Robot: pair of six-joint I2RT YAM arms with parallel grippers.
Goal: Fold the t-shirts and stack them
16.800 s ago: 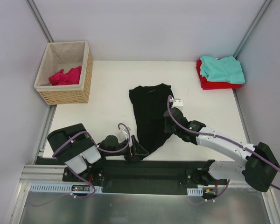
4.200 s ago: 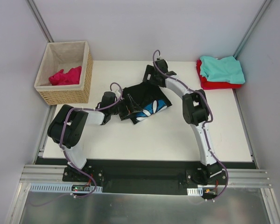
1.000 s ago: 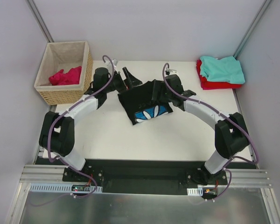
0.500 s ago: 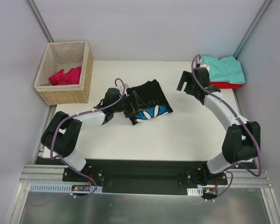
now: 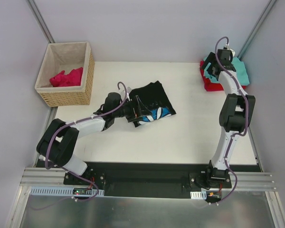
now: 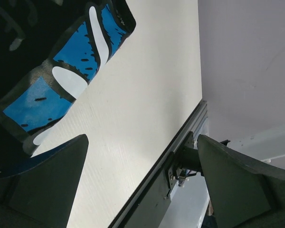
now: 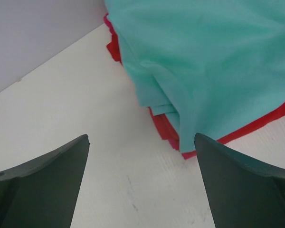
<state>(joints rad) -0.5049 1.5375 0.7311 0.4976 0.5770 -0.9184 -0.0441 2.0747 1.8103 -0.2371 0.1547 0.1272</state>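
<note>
The black t-shirt (image 5: 149, 97) lies folded mid-table, its blue and white print (image 6: 61, 71) facing up. My left gripper (image 5: 137, 114) hovers open at the shirt's near left edge; in the left wrist view the gripper (image 6: 142, 180) has bare table between its fingers. A teal t-shirt (image 5: 235, 70) rests on a red one (image 5: 213, 85) at the far right corner. My right gripper (image 5: 222, 59) hangs open over that stack's left edge, and in the right wrist view the gripper (image 7: 142, 180) holds nothing, below the teal (image 7: 209, 57) and red (image 7: 164, 126) cloth. The magenta-pink t-shirt (image 5: 66, 77) lies crumpled in the basket.
The wicker basket (image 5: 88, 71) stands at the far left corner. Grey walls close the table (image 5: 190, 137) on three sides. A metal rail (image 6: 180, 152) runs along the table's edge. The right arm stretches straight along the right side.
My right arm left the black t-shirt and swung out to the teal and red stack. My left gripper came from the shirt's far side to its near left edge.
</note>
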